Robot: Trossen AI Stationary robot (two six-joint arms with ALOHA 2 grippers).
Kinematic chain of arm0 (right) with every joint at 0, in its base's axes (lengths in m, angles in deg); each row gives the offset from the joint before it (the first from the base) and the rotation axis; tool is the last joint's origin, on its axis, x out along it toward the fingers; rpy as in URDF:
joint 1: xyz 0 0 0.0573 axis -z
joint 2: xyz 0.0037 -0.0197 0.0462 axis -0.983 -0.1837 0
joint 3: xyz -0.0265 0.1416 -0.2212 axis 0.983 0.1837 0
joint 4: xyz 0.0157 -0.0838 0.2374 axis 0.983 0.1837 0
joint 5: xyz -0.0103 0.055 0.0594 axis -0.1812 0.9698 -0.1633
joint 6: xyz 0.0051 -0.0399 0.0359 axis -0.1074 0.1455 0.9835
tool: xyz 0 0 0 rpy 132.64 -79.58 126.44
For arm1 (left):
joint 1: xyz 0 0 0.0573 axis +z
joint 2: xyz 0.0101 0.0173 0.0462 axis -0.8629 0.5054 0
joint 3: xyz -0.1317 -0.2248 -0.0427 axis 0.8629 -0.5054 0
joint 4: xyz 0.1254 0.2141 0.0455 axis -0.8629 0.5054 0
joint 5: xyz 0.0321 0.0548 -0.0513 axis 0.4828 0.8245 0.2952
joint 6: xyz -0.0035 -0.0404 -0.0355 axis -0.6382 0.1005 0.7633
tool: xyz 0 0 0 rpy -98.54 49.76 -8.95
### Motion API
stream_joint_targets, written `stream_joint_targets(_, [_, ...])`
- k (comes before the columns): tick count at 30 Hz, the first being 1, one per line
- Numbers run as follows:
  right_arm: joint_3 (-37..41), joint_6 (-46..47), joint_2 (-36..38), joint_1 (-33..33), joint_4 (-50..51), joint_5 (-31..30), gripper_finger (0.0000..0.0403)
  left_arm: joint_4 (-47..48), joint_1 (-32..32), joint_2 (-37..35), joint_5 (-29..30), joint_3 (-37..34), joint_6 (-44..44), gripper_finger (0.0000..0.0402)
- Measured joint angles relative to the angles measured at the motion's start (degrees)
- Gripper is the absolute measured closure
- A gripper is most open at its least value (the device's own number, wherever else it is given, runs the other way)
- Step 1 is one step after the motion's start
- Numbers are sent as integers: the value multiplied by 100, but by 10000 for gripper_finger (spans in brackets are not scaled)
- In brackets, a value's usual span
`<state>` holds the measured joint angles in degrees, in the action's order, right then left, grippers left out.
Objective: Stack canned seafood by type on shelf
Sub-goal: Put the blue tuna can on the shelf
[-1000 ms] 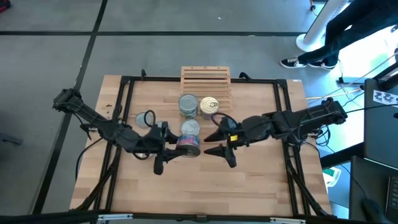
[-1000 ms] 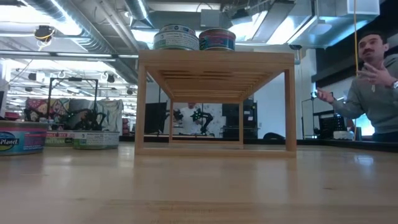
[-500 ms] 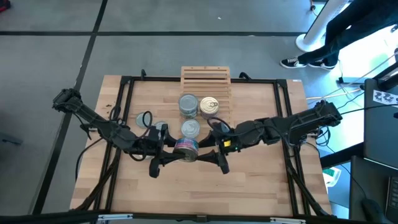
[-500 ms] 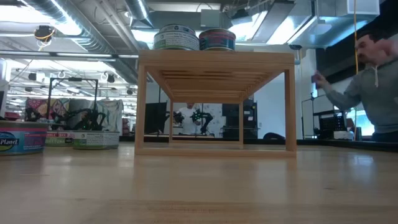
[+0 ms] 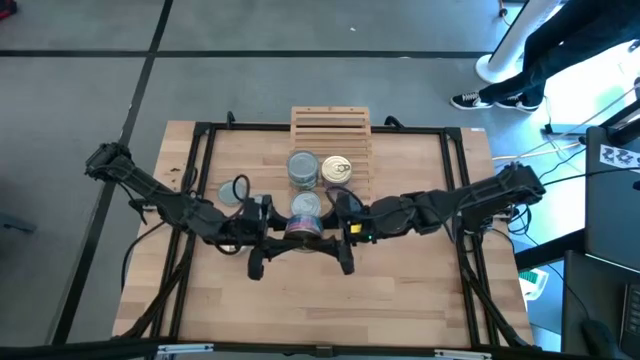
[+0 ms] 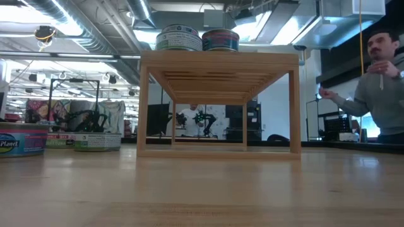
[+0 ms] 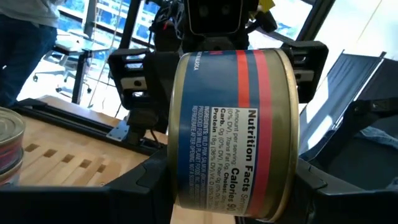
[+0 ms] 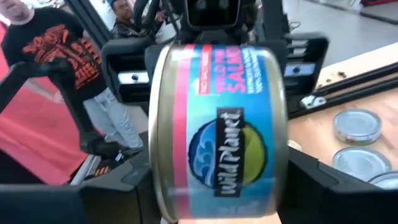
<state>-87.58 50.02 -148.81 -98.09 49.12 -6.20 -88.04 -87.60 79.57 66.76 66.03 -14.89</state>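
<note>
**The left gripper holds one salmon tin, with the right gripper's fingers open around it, in front of the shelf.**
Only the left gripper [image 5: 262, 241] fingers are closed on the tin [image 5: 300, 226], held on edge above the wooden surface [image 5: 400, 300]. Its label reads "Wild Planet", "WILD PINK SALMON" and "Nutrition Facts" on blue with a red band; the rims are metal. The slatted wooden shelf [image 5: 331, 125] carries a grey-topped tin [image 5: 303, 169] beside a golden ring-pull tin [image 5: 336, 170]. Several more round flat tins [image 8: 356, 125] lie on the surface.

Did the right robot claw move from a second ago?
Yes. The right gripper slid left, toward the can held by the left gripper, judged against the shelf.
</note>
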Motion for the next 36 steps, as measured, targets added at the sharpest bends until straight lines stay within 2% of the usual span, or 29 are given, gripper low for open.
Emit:
stream_joint_targets(4, [2,0,1,0,14,122,175,47,-5,2,-17,0,-20,215])
stream_joint_targets(9, [2,-57,1,0,45,152,214,151,-5,2,-33,0,40,207])
stream_joint_targets(20, [4,187,102,0,358,384,213,228,-16,28,-42,6,-434,170])
stream_joint_targets(29, [4,521,561,-6,1648,314,213,611,-16,29,-42,7,-601,165])
stream_joint_targets(36, [2,858,887,2,3194,-176,213,795,-16,28,-54,7,-597,165])
